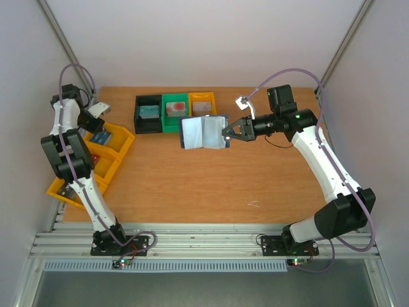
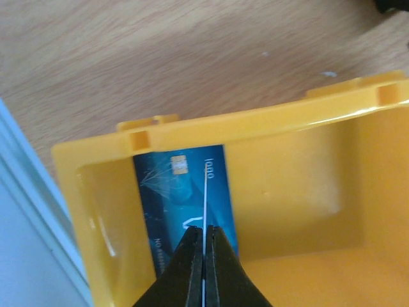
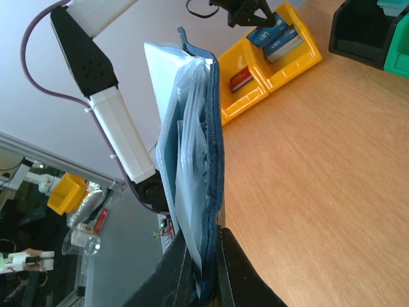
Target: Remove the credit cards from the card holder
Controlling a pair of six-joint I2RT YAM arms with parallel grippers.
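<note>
The card holder is a blue-grey folding wallet with pale shiny pages, held up off the table. My right gripper is shut on its right edge; in the right wrist view the jaws pinch the cover and pages of the card holder. My left gripper hangs inside a yellow bin at the table's left. Its jaws are shut on a thin credit card seen edge-on as a white line. A blue credit card lies on the bin floor behind it.
A black bin, a green bin and a small yellow bin stand in a row at the back, each holding a card. The left yellow tray has several compartments; one holds a red card.
</note>
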